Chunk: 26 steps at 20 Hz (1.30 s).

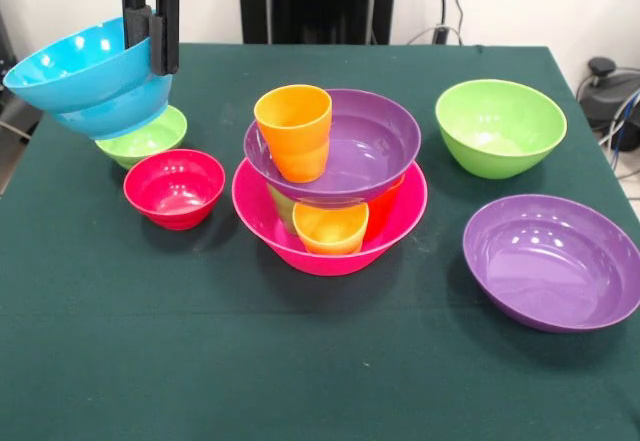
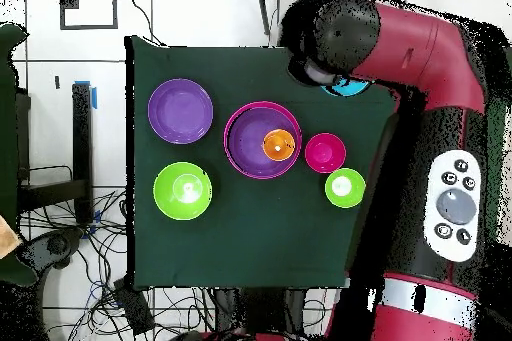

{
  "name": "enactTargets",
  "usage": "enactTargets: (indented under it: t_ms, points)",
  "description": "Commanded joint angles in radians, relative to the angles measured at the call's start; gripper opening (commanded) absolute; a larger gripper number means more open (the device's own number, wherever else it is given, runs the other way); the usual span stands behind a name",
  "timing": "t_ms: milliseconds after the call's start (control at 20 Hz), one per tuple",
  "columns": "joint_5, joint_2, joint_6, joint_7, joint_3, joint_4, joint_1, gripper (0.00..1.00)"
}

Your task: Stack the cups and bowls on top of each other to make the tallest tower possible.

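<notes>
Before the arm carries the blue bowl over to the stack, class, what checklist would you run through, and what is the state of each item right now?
1. Grip on the blue bowl: gripper pinches its rim, bowl lifted off the table and tilted. Ok.
2. Landing spot: an orange cup stands upright in the top purple bowl, off to one side. Not ok for a level seat.
3. Top purple bowl rests on cups inside the pink bowl; whether it sits level: cannot tell.
4. Path: red bowl and small green bowl lie low between arm and stack. Ok.
5. Spare purple bowl and big green bowl stand apart from the stack. Ok.
</notes>
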Motion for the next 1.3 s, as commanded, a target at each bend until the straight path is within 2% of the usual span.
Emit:
enactTargets:
  t_ms: [50,150,250,500,750,1300]
  points:
    - [-0.064,0.096,0.291,0.0,0.0,-0.2,0.017,0.0]
    - [-0.054,0.14,0.308,0.02,0.011,-0.254,0.017,0.0]
    - [-0.028,0.14,0.284,0.087,0.002,-0.215,0.028,0.0]
    - [0.02,0.071,0.224,0.286,-0.071,-0.06,0.088,0.0]
    - [0.068,0.046,0.149,0.322,-0.082,0.055,0.108,0.0]
    - [0.124,0.043,0.062,0.436,-0.129,0.151,0.185,0.0]
